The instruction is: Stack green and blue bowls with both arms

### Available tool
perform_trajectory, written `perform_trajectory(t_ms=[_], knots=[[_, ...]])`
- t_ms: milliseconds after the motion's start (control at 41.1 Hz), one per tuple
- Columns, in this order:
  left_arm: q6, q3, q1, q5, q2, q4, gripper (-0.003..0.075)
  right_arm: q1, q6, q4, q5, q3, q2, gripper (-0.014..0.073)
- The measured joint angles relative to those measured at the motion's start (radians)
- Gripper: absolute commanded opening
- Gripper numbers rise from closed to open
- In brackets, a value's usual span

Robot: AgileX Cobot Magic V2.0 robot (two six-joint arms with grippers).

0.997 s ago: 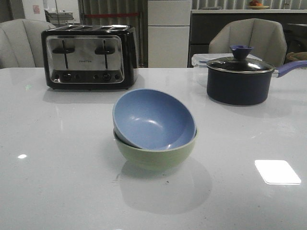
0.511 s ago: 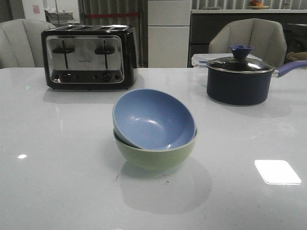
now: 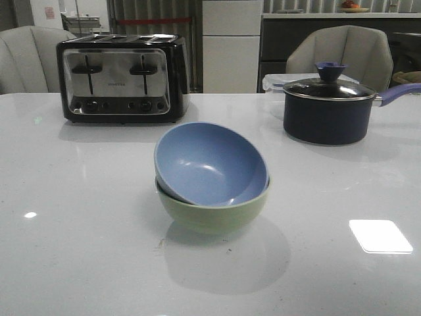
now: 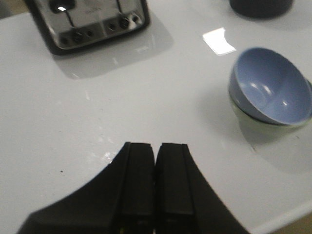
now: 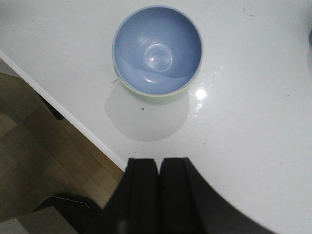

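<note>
The dusty blue bowl [image 3: 210,163] sits tilted inside the pale green bowl [image 3: 214,214] at the middle of the white table. The stack also shows in the left wrist view, blue bowl [image 4: 271,85] over green bowl [image 4: 253,124], and in the right wrist view, blue bowl [image 5: 157,48] with the green rim [image 5: 151,96] under it. My left gripper [image 4: 156,146] is shut and empty, well away from the bowls. My right gripper [image 5: 158,161] is shut and empty, near the table's front edge. Neither arm shows in the front view.
A black-and-chrome toaster [image 3: 122,78] stands at the back left and shows in the left wrist view [image 4: 90,22]. A dark navy lidded saucepan [image 3: 329,108] with a purple handle stands at the back right. The table edge [image 5: 63,114] and floor show in the right wrist view.
</note>
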Motion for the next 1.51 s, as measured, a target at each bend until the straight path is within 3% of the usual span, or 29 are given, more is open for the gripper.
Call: perform_trajectory(t_ms=[195,413,705,1508], knots=[[0.000,0.305,0.163,-0.318,-0.273,-0.010,0.0093,0.000,0.000,0.000,0.000,0.000,0.000,0.0057],[0.000,0.552,0.257,-0.502,-0.507,-0.010,0.0093,0.000,0.000,0.000,0.000,0.000,0.000,0.0057],[0.000,0.559,0.290,-0.571,-0.516,-0.017,0.0093,0.000,0.000,0.000,0.000,0.000,0.000,0.0057],[0.000,0.559,0.295,-0.571,-0.516,-0.020,0.0093,0.000,0.000,0.000,0.000,0.000,0.000,0.0057]])
